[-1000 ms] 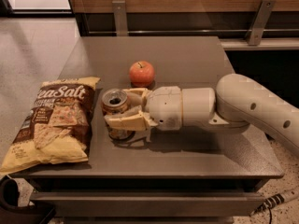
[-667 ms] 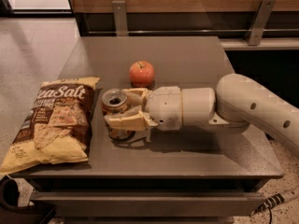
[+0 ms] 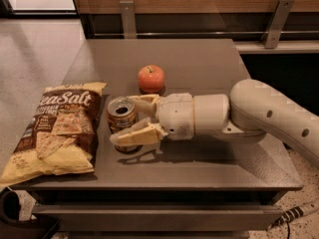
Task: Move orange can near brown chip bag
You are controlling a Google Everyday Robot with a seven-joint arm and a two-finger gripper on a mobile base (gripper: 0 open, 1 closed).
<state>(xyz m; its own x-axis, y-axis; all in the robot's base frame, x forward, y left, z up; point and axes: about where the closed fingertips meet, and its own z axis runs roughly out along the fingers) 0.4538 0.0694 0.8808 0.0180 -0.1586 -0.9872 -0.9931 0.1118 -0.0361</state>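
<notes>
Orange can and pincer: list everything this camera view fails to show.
orange can: lower body and label, covered by the pincer set around it from the right.
brown chip bag: print under "Sea Salt", too small to read.
robot arm: far end, cut off by the right edge.
dark object below the table: cut off at the bottom-left corner, unidentifiable.
</notes>
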